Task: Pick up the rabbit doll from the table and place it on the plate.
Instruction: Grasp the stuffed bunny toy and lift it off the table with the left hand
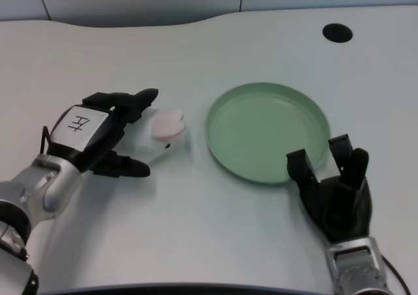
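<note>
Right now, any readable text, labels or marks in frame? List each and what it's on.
"左": black character on the white patch on the back of the left robot hand, seen rotated in the head view.
Nothing readable on the plate, the doll, the table or the right robot hand.

Bright, even overhead light, soft faint shadows under hands and plate, slightly soft focus, no glare
</note>
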Controlling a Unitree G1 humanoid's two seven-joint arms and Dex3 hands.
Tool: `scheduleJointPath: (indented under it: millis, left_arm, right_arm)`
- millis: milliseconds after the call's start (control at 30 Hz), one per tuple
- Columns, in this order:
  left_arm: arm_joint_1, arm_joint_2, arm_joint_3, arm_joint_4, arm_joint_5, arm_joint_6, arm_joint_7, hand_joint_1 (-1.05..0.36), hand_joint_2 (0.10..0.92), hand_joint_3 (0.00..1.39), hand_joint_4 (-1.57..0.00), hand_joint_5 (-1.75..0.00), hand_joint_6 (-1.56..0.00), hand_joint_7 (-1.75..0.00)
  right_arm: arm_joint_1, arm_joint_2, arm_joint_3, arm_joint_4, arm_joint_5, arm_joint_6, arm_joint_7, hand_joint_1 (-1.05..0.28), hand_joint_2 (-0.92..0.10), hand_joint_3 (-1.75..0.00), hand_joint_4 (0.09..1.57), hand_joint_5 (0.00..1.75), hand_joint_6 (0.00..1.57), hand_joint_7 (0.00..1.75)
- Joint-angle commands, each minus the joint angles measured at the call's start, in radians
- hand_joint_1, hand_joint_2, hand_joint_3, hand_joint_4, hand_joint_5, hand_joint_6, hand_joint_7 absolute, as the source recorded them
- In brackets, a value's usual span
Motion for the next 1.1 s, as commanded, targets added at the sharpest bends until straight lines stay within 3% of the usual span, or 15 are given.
scheduleJointPath:
  millis: [33,200,233,267,400,433,467,500,600,667,733,867,1100]
  left_arm:
    - [-0.006,-0.021,-0.018,0.019,-0.012,0.032,-0.018,-0.85,0.780,0.00,-0.42,-0.08,-0.29,-0.02]
    - [-0.014,-0.047,-0.064,0.036,0.011,0.087,0.022,-0.74,0.731,0.00,-0.54,-0.12,-0.37,-0.03]
    - [-0.015,-0.053,-0.072,0.040,0.013,0.105,0.029,-0.58,0.724,0.00,-0.62,-0.15,-0.47,-0.06]
    - [-0.016,-0.057,-0.078,0.042,0.013,0.116,0.033,-0.52,0.722,0.00,-0.65,-0.16,-0.51,-0.07]
    - [-0.018,-0.059,-0.091,0.045,0.006,0.126,0.040,-0.47,0.720,0.00,-0.68,-0.17,-0.56,-0.06]
    - [-0.018,-0.067,-0.102,0.046,0.017,0.142,0.081,-0.47,0.720,0.00,-0.68,-0.17,-0.56,-0.05]
    - [-0.018,-0.072,-0.111,0.047,0.026,0.155,0.112,-0.36,0.801,0.02,-0.81,-0.34,-0.79,-0.12]
    - [-0.018,-0.076,-0.118,0.048,0.031,0.163,0.135,-0.32,0.834,0.01,-0.80,-0.49,-0.89,-0.11]
    - [-0.021,-0.079,-0.128,0.049,0.030,0.157,0.171,-0.25,0.904,0.01,-0.78,-0.80,-1.04,-0.09]
    - [-0.026,-0.076,-0.128,0.047,0.024,0.143,0.179,-0.22,0.907,0.00,-0.78,-0.92,-1.08,-0.10]
    - [-0.028,-0.076,-0.129,0.047,0.023,0.138,0.182,-0.21,0.905,0.00,-0.77,-0.97,-1.10,-0.10]
    - [-0.051,-0.061,-0.118,0.036,0.011,0.068,0.205,-0.18,0.857,0.00,-0.70,-1.14,-1.13,-0.10]
    - [-0.091,-0.040,-0.113,0.024,0.008,-0.005,0.263,-0.16,0.825,0.00,-0.68,-1.19,-1.14,-0.10]
  right_arm:
    - [0.050,0.024,-0.002,0.024,0.012,0.010,0.012,-0.48,-0.92,-0.21,0.73,1.75,0.55,1.75]
    - [0.054,0.028,0.001,0.018,0.007,-0.014,0.017,-0.49,-0.92,-0.24,0.72,1.75,0.55,1.75]
    - [0.055,0.030,0.002,0.016,0.007,-0.019,0.015,-0.49,-0.92,-0.25,0.73,1.75,0.55,1.75]
    - [0.056,0.030,0.003,0.015,0.007,-0.023,0.014,-0.49,-0.92,-0.25,0.73,1.75,0.55,1.75]
    - [0.056,0.031,0.006,0.014,0.009,-0.027,0.013,-0.49,-0.92,-0.26,0.74,1.75,0.55,1.75]
    - [0.061,0.033,0.004,0.006,0.014,-0.021,0.012,-0.49,-0.92,-0.26,0.74,1.75,0.55,1.75]
    - [0.065,0.035,0.002,0.000,0.018,-0.017,0.011,-0.50,-0.92,-0.24,0.74,1.75,0.55,1.75]
    - [0.068,0.037,0.002,-0.005,0.021,-0.014,0.010,-0.50,-0.92,-0.24,0.74,1.75,0.55,1.75]
    - [0.074,0.034,0.003,-0.009,0.025,-0.010,0.023,-0.49,-0.92,-0.24,0.73,1.75,0.54,1.75]
    - [0.076,0.034,0.005,-0.014,0.025,-0.008,0.020,-0.49,-0.92,-0.24,0.73,1.75,0.54,1.75]
    - [0.077,0.034,0.006,-0.016,0.025,-0.007,0.018,-0.50,-0.92,-0.24,0.73,1.75,0.54,1.75]
    - [0.075,0.028,0.003,-0.014,0.032,0.015,0.011,-0.50,-0.92,-0.21,0.74,1.75,0.56,1.75]
    - [0.060,0.019,0.004,-0.001,0.038,0.032,0.005,-0.49,-0.92,-0.20,0.74,1.75,0.55,1.75]
